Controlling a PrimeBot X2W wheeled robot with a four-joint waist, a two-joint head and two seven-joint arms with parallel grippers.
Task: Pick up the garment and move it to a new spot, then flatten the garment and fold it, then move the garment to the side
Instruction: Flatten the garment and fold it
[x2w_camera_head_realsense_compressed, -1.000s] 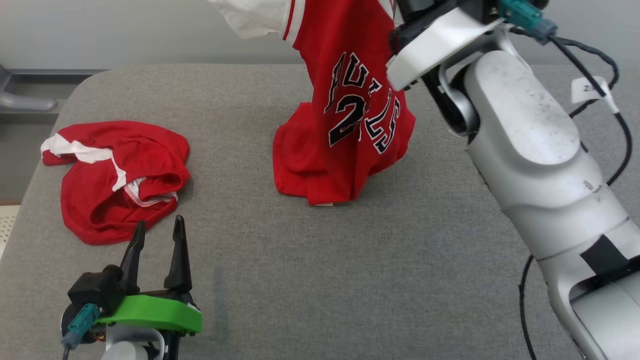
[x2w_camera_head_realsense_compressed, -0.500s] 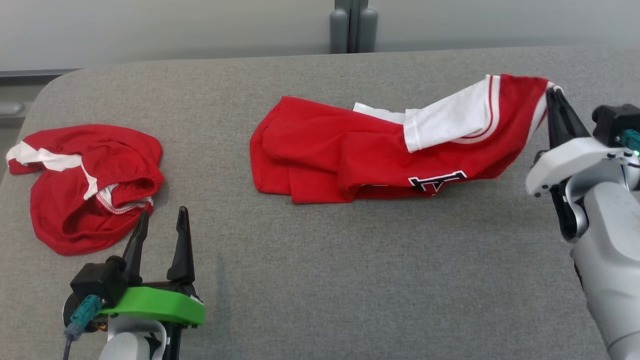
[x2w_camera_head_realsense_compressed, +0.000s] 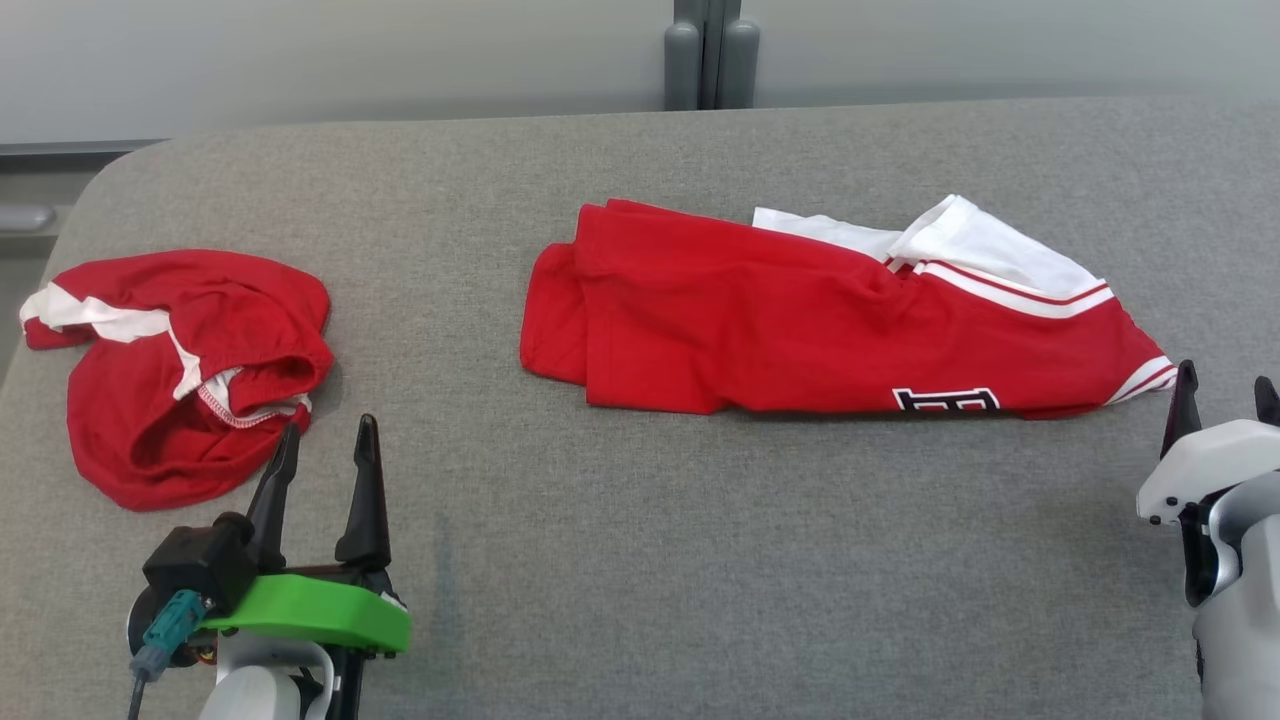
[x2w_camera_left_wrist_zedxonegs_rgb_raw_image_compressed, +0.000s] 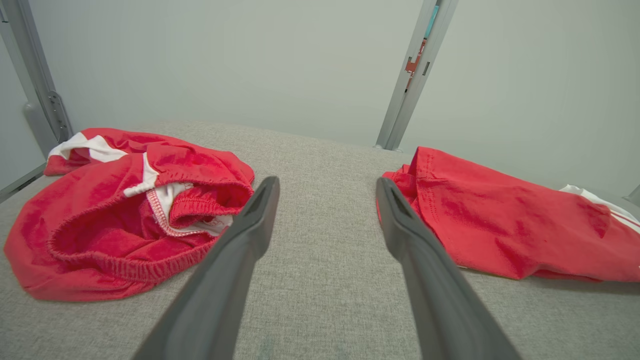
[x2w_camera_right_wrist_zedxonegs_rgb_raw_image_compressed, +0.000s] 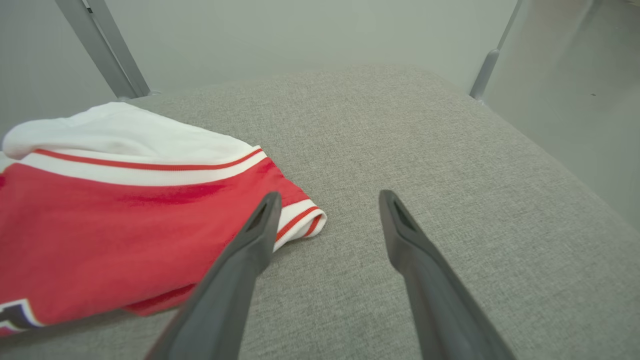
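A: Surface, entry one?

B: Counter is covered in grey woven fabric, with a rounded corner at the far left. The bare cloth lies smooth. A faint darker streak shows in the weave just right of the left gripper.

A: Room behind it?

B: A plain pale grey-green wall runs along the far edge. Two grey upright posts stand at about the middle of that edge. In the right wrist view a slanted metal strut rises against the wall, and a second strut stands past the counter's far corner.

A: Where is the garment?

B: The garment is a red jersey with a white sleeve and striped trim. It lies on the counter right of centre, stretched left to right, bunched in long folds and not flat. Part of a black-and-white letter shows at its near edge. The hem end points toward the middle of the counter.

A: Grippers?

B: The right gripper is at the lower right with its fingers spread wide and nothing between them. Its inner finger sits just beside the striped cuff; whether they touch, I cannot tell. The left gripper is at the lower left, also spread wide and empty, over bare counter.

A: Anything else on the cloth?

B: Red shorts with white panels lie in a crumpled heap at the left, well apart from the garment. The left gripper's fingers point between the two.
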